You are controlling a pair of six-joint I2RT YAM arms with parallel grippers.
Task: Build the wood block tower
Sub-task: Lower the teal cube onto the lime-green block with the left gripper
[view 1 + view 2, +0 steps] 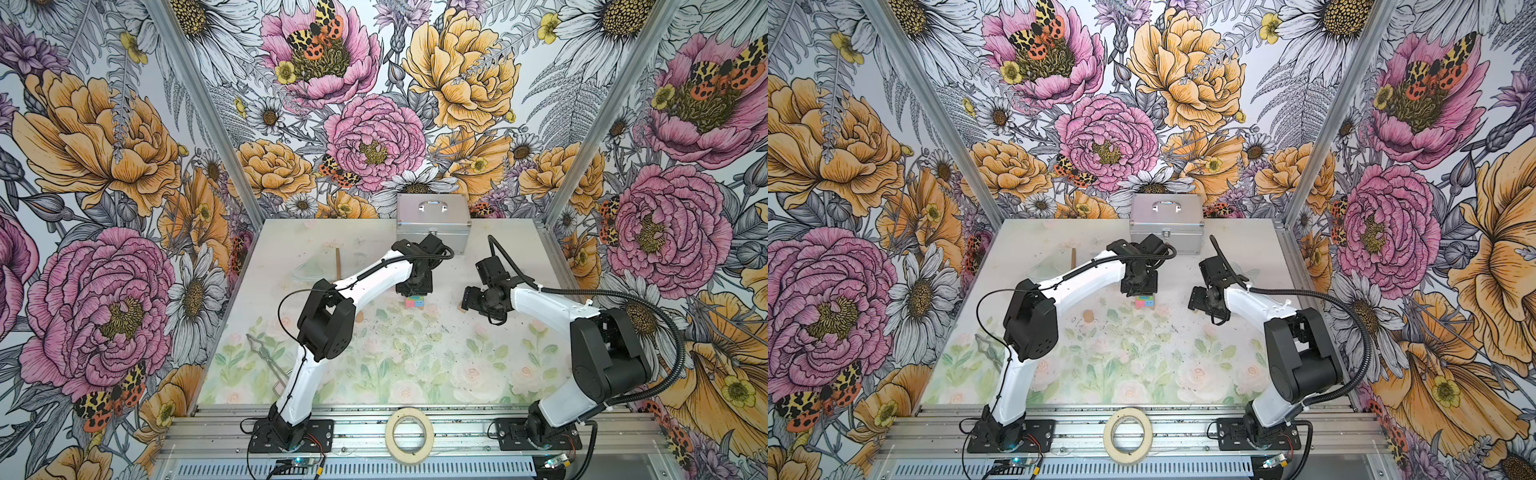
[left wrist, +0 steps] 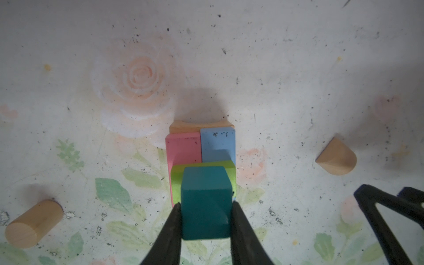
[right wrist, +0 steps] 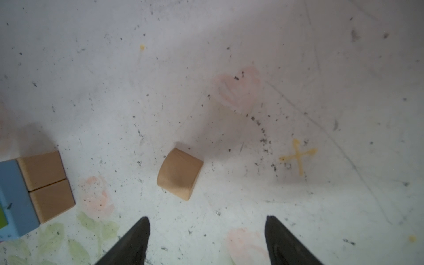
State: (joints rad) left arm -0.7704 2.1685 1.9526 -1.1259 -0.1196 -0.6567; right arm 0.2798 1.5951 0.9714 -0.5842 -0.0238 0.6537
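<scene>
The tower [image 1: 414, 302] [image 1: 1145, 302] stands mid-table under my left gripper [image 1: 413, 286]. The left wrist view shows a pink brick [image 2: 182, 149] and a light blue brick [image 2: 218, 144] side by side, with a tan block [image 2: 199, 126] behind them and a green block [image 2: 176, 181] across them. My left gripper [image 2: 205, 205] is shut on a teal cube [image 2: 205, 195] over the green block; whether the cube rests on it I cannot tell. A tan cylinder [image 2: 34, 223] stands upright to one side. My right gripper [image 3: 207, 229] hangs open near a tan half-round block [image 3: 180, 174], apart from it.
A silver case [image 1: 432, 224] stands at the back edge. A roll of tape [image 1: 409, 434] lies on the front rail. A thin wooden stick [image 1: 337, 264] and metal tongs [image 1: 262, 353] lie on the left side. Two tan blocks [image 3: 46, 185] adjoin the tower's blue brick.
</scene>
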